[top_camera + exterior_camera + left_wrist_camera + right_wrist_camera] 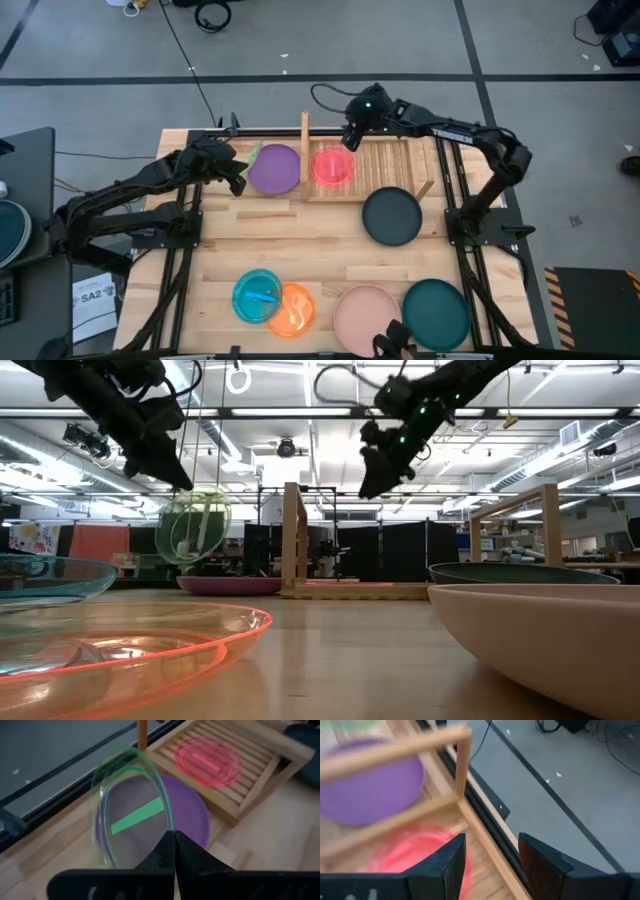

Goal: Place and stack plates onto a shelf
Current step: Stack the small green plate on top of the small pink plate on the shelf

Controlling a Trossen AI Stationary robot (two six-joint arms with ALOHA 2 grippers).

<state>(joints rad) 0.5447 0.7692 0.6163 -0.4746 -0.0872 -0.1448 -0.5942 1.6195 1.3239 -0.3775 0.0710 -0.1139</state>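
My left gripper (236, 172) is shut on a small translucent green plate (131, 810), held in the air over the far left edge of the purple plate (276, 169). The purple plate lies flat on the table just left of the wooden shelf (400, 160). A green strip (137, 815) shows through the green plate. A translucent red plate (332, 166) lies flat on the shelf's slats at its left end. My right gripper (352, 135) hovers open above the shelf's far left corner, over the red plate (415, 852), touching nothing. My left gripper pinches the green plate's rim (169, 829) between its two shut fingers. The plate is lifted clear and stands nearly on edge, hanging below the gripper (165, 465) in the low view.
A black plate (392, 216) lies partly against the shelf's near right corner. Blue (256, 295) and orange (295, 310) small plates overlap at the near edge, with pink (365, 315) and teal (437, 312) large plates to their right. The shelf's upright board (293, 540) stands between the purple and red plates.
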